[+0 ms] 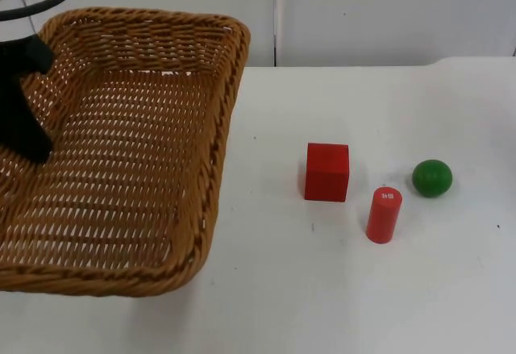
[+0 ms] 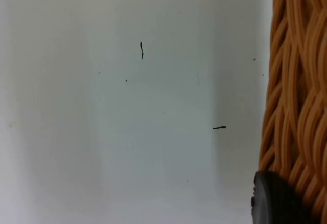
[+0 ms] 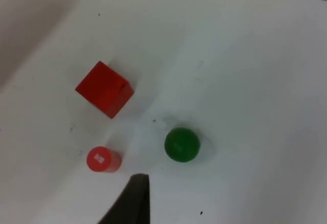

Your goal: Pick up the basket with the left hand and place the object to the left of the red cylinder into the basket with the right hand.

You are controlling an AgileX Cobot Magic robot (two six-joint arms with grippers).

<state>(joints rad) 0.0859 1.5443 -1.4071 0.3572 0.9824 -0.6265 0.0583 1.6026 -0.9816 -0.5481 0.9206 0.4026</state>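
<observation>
While the left claw (image 1: 28,140) is clamped on the basket (image 1: 137,144) at its left wall, holding it lifted over the left of the counter (image 1: 322,289), we hold it level and steady as a target. From the left wrist, a fingertip (image 2: 276,198) presses against the woven rim, with bare counter beyond. We cannot tell whether the right claw (image 3: 134,203) is apart or together; one dark finger hangs above the things, near the cylinder (image 1: 384,214).

Our target is the cube (image 1: 327,172), standing just left of and slightly behind the cylinder, well apart from the basket. The ball (image 1: 432,177) lies right of the cylinder. We judge the descent should centre on the cube, with the fingers square to its flat faces and clear of the cylinder.

From above we see the basket; from the right wrist, the cube's turned corner.
</observation>
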